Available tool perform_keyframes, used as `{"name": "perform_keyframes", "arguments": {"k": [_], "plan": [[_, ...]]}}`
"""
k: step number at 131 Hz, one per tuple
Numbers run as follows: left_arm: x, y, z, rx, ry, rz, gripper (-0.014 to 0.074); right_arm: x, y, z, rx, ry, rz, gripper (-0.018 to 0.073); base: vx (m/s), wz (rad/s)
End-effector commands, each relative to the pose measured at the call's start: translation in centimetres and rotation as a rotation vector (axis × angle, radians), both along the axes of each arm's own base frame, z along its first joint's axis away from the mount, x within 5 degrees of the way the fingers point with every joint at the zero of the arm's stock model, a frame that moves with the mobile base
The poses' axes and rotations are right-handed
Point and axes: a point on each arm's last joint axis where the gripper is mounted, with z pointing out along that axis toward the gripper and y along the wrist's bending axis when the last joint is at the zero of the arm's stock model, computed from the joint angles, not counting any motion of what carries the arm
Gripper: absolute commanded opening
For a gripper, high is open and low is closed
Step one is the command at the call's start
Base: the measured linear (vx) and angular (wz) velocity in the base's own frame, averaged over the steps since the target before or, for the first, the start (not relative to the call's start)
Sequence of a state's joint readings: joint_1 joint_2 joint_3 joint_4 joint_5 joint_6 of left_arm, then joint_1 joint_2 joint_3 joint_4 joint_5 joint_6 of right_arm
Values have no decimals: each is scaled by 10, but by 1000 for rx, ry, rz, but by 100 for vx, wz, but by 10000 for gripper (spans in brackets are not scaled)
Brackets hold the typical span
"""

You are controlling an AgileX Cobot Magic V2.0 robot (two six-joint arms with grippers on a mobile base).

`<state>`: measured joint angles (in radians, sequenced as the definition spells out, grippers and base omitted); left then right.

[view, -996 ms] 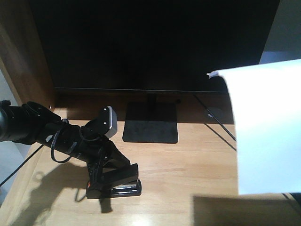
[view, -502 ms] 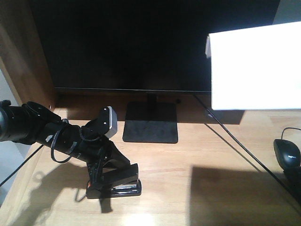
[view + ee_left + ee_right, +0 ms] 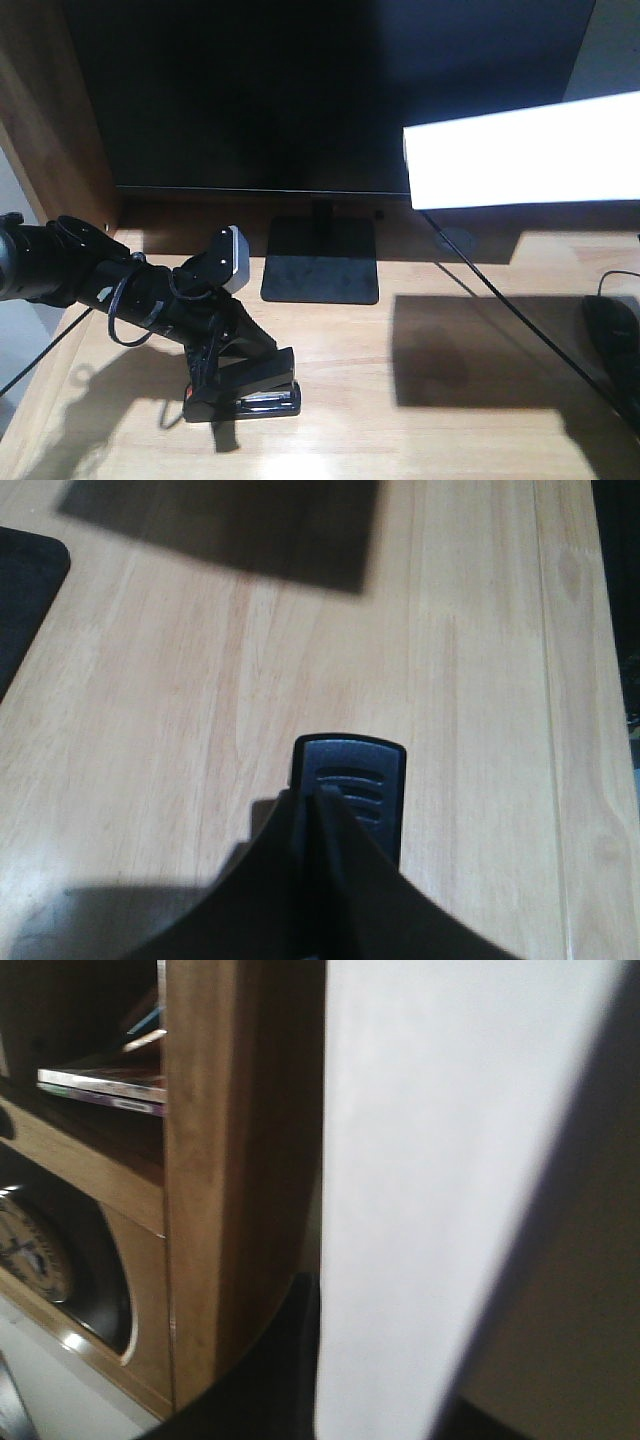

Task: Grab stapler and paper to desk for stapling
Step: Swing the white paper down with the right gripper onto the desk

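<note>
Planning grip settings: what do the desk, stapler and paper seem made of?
The desk looks like pale wood, smooth and slightly glossy, judging by its grain lines, plank joints and glare. The stapler seems to be matte black plastic, ribbed at the tip, with a shiny, probably metal strip low down. The paper is a thin, plain white, matte sheet.

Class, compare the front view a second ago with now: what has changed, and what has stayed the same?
The paper, carried in the air on the right, swung from hanging steeply to a flatter, wider strip, and its edge moved left across the monitor. Its shadow on the desk shifted left too. The left gripper stayed shut on the stapler, and neither moved.
</note>
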<state>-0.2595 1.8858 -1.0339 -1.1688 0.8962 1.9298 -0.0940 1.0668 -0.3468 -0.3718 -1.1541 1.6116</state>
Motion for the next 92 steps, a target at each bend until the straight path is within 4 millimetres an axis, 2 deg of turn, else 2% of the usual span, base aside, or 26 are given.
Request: {"name": "perform_keyframes", "arguments": {"k": [1, 29, 48, 71, 92], "plan": [[0, -6, 22, -71, -31, 2, -6, -2, -4, 13, -31, -133, 108, -2, 0, 0], [0, -6, 22, -71, -31, 2, -6, 12, -11, -22, -84, 111, 254, -1, 0, 0], [0, -6, 22, -71, -31, 2, -6, 18, -4, -53, -175, 271, 405, -1, 0, 0], [0, -6, 22, -71, -31, 2, -6, 15, 6, -83, -286, 414, 590, -1, 0, 0], [0, -6, 22, -71, -31, 2, -6, 6, 12, -102, -396, 501, 754, 0, 0, 0]]}}
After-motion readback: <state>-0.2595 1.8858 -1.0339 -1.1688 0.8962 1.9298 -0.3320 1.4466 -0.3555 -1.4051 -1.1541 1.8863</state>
